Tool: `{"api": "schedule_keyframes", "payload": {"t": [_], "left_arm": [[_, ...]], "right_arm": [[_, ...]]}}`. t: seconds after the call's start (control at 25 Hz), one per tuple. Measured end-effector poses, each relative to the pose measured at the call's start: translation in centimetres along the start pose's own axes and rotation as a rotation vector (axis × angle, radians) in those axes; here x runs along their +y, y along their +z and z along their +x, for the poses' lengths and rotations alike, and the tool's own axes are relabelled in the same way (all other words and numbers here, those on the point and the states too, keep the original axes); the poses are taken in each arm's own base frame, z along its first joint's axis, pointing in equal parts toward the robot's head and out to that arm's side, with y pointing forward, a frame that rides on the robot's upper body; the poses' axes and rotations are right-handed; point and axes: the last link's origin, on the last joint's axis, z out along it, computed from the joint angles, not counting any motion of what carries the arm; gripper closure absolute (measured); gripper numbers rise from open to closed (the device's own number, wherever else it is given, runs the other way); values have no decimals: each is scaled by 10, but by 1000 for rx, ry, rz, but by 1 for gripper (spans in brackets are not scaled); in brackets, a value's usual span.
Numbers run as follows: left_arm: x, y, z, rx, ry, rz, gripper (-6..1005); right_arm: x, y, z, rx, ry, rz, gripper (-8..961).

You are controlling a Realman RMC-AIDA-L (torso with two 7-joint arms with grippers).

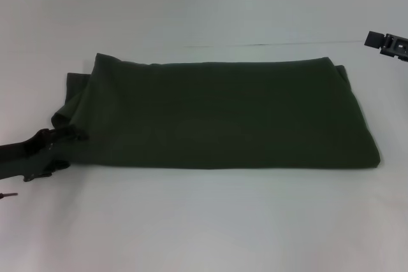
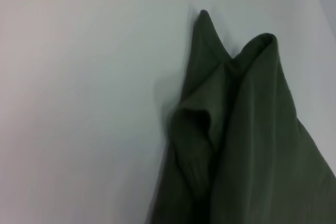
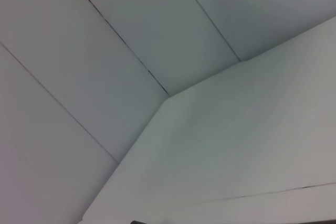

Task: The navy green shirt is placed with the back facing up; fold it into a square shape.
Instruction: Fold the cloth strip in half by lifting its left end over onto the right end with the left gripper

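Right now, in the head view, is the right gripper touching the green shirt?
No. The right gripper hangs at the far right edge of the view, well apart from the navy green shirt, which lies folded on the white table.

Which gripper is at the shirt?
The left gripper, at the navy green shirt's bunched left end. The right gripper sits raised, far right, clear of it.

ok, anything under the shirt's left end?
Bare white table around the shirt. The left gripper is at that bunched edge; whether its tips are beneath the cloth can't be seen. The right gripper hangs far off.
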Motion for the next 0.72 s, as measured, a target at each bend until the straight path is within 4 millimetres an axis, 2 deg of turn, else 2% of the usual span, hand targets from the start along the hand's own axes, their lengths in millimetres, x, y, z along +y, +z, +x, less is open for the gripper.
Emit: {"api": "schedule_keyframes", "payload": {"t": [0.36, 0.72], "left_arm": [[-1, 1, 10, 28, 24, 40, 119], [12, 3, 16, 23, 50, 14, 121]], "right_arm": [[0, 0, -2, -8, 1, -1, 37], [-1, 0, -1, -10, 5, 2, 37]]}}
